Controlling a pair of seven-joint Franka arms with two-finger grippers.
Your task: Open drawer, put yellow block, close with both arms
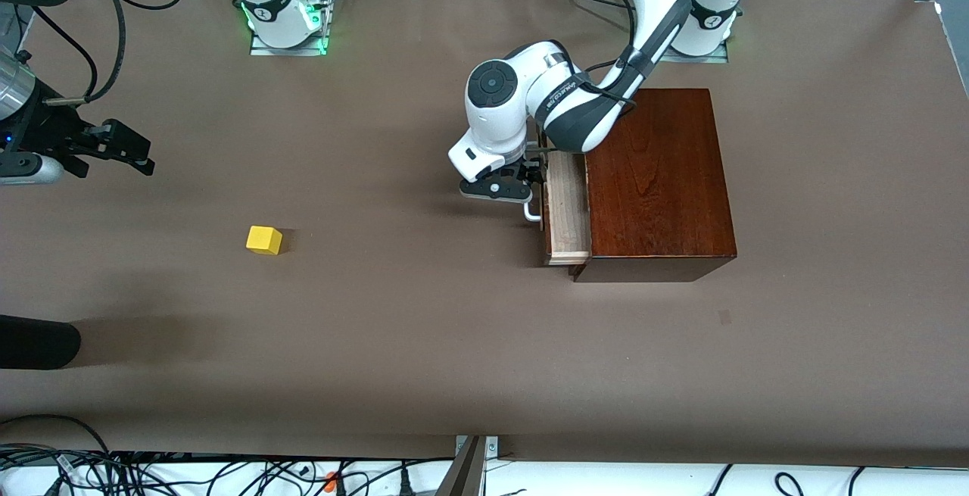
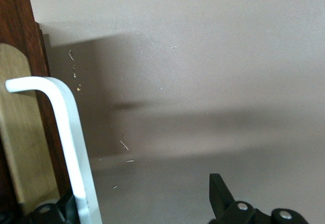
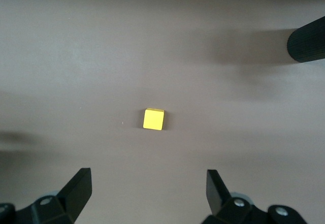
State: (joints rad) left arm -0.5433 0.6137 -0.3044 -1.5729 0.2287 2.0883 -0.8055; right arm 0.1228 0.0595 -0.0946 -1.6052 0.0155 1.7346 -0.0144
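The yellow block (image 1: 264, 240) sat alone on the bench (image 1: 424, 360), below and ahead of the right gripper (image 1: 113, 149), its jaws wide and empty, while the left gripper (image 1: 522, 178), jaws wide, straddled the handle (image 1: 533, 212) of the part-open drawer (image 1: 568, 212).

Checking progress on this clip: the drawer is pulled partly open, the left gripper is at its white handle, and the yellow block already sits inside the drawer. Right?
Not quite. The front view shows the yellow block on the table, well toward the right arm's end, not in the drawer. The rest holds: the left gripper is at the white handle.
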